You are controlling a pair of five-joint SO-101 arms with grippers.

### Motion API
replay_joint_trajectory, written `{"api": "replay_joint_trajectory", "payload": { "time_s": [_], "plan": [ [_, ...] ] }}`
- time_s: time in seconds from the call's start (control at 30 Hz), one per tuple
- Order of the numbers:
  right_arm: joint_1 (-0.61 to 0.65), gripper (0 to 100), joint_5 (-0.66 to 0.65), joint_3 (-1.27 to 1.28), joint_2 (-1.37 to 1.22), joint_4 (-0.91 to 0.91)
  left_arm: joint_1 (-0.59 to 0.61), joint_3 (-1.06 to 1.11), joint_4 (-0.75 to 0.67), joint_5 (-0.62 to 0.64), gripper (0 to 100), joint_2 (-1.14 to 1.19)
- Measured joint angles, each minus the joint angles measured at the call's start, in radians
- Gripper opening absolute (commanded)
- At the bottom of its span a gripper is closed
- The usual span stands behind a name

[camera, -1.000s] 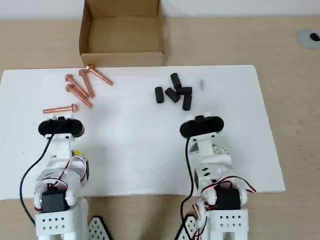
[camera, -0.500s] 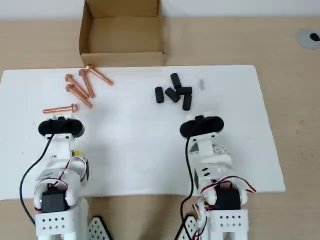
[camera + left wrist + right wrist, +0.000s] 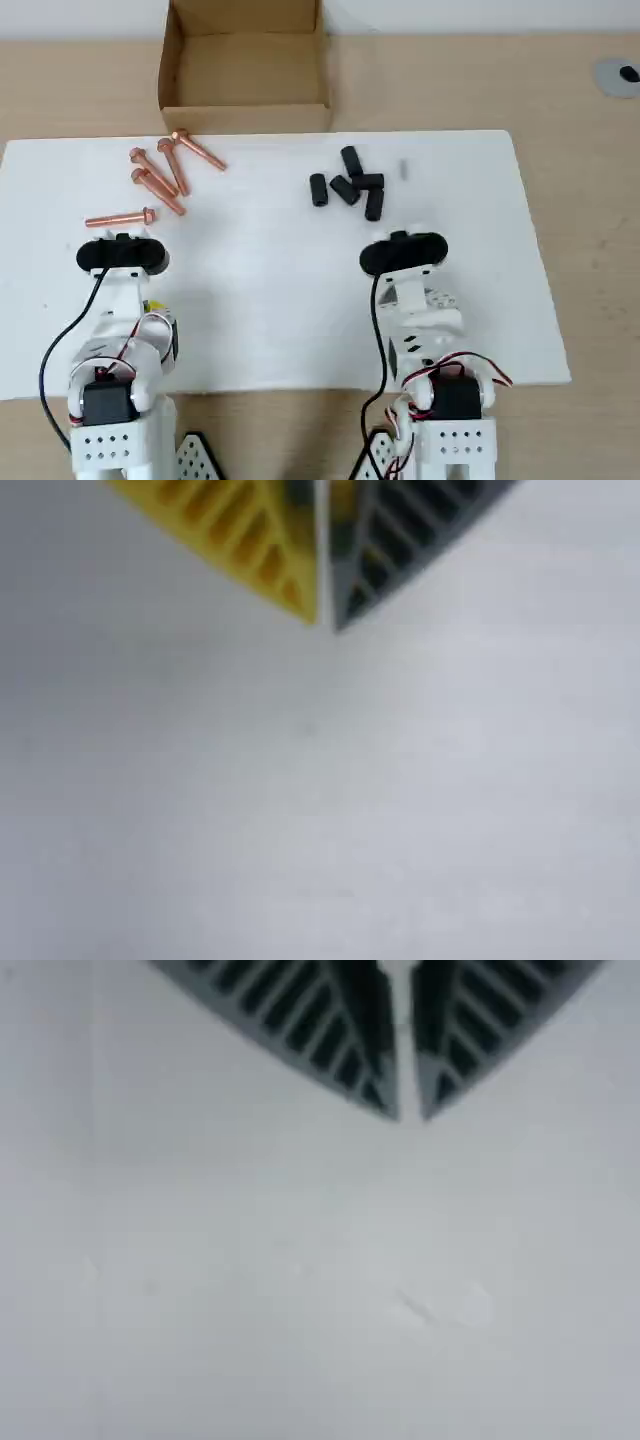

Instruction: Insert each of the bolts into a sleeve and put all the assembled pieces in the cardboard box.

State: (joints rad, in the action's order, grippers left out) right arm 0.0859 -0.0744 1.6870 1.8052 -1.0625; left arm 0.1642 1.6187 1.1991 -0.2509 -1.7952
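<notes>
Bolts (image 3: 172,167), five of them and copper-coloured, lie loose on the white sheet (image 3: 270,290) that covers the near part of the desk (image 3: 585,150). Four lie close together, slanted, some touching or crossing, just in front of the cardboard box (image 3: 243,118). The fifth bolt (image 3: 120,217) lies apart from them, nearly level, with its head toward the middle of the sheet. It is just beyond the black wrist camera of the left arm (image 3: 118,310).

Five black sleeves (image 3: 345,189) sit in a small cluster farther along the sheet, well apart from the bolts and just beyond the right arm (image 3: 425,320). None has a bolt in it. The cardboard box stands open on the bare wood at the far edge of the sheet, nearer the bolts than the sleeves, and nothing shows inside it.

The left pincer (image 3: 325,620) has one yellow finger (image 3: 250,540) and one grey finger (image 3: 400,540). Their tips are brought together to a thin slit, with nothing between them, low over the white sheet. The right pincer (image 3: 405,1115) has two dark ribbed fingers, likewise closed to a narrow slit and holding nothing, above bare white sheet.
</notes>
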Motion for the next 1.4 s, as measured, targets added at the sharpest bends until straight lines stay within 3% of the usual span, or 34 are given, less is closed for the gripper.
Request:
{"api": "replay_joint_trajectory", "payload": {
  "time_s": [1.23,1.4],
  "plan": [
    [0.000,0.9,0.000,0.000,0.000,0.000,0.000,0.000,0.000,0.000,1,0.000],
    [0.006,0.9,-0.006,0.000,0.000,0.000,0.023,0.000,-0.015,-0.080,1,0.000]
  ]
}}
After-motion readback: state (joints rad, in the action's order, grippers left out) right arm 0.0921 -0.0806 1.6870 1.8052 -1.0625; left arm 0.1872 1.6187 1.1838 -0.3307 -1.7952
